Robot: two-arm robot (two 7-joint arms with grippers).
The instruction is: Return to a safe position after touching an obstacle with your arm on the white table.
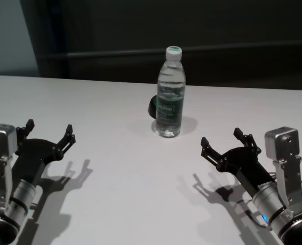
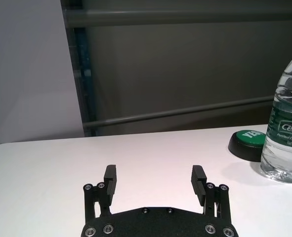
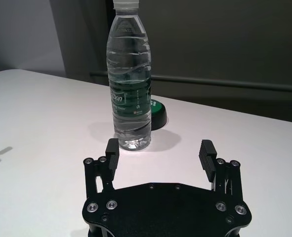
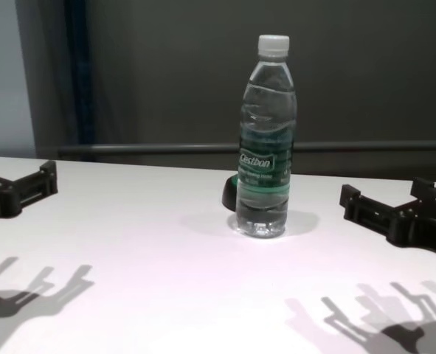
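The water bottle (image 1: 170, 94) stood upright mid-worktop (image 1: 115, 168), ahead of and between both arms, touching neither. The left gripper (image 1: 47, 133) and right gripper (image 1: 223, 138) hovered low with jaws spread wide and empty. A little black-and-green dome (image 3: 157, 113) sat right behind the bottle.

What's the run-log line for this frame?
bottle: upright, mid white table, untouched | left gripper: open, near-left, clear of bottle | right gripper: open, near-right, clear of bottle | black-green dome: behind bottle
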